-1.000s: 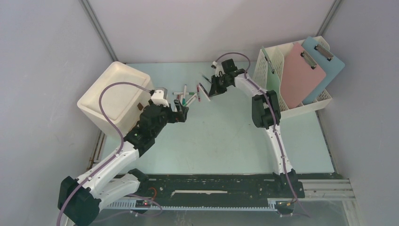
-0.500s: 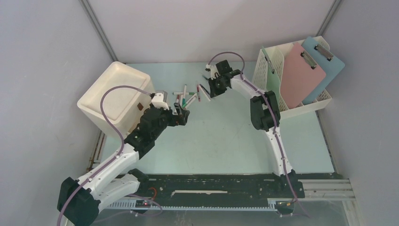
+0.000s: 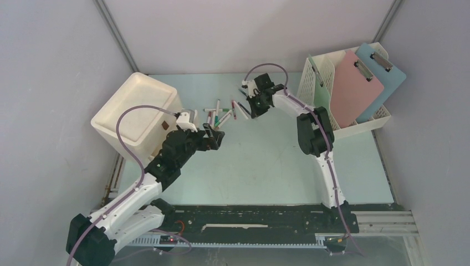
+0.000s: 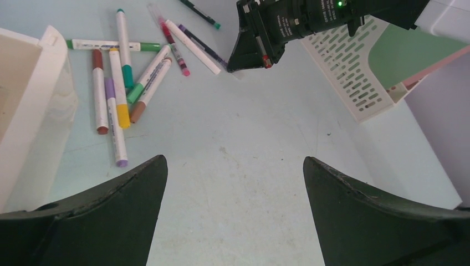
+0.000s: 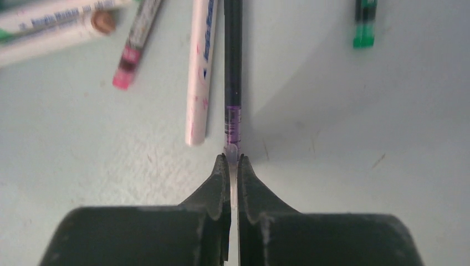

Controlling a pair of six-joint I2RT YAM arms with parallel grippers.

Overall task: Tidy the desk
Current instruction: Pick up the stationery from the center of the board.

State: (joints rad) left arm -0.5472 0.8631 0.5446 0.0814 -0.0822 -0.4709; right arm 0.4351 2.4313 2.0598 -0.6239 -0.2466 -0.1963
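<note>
Right gripper (image 5: 233,166) pinched shut on tip of purple pen (image 5: 233,66) near desk (image 3: 266,160) far edge; left gripper (image 4: 234,160) spread wide, empty.

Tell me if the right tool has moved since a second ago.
Yes. The right tool shifted slightly, now pinching a purple pen.

Overhead view looks down on the whole desk (image 3: 249,166); left wrist gazes across it, right wrist sits close; all share the pens (image 4: 117,105).
</note>
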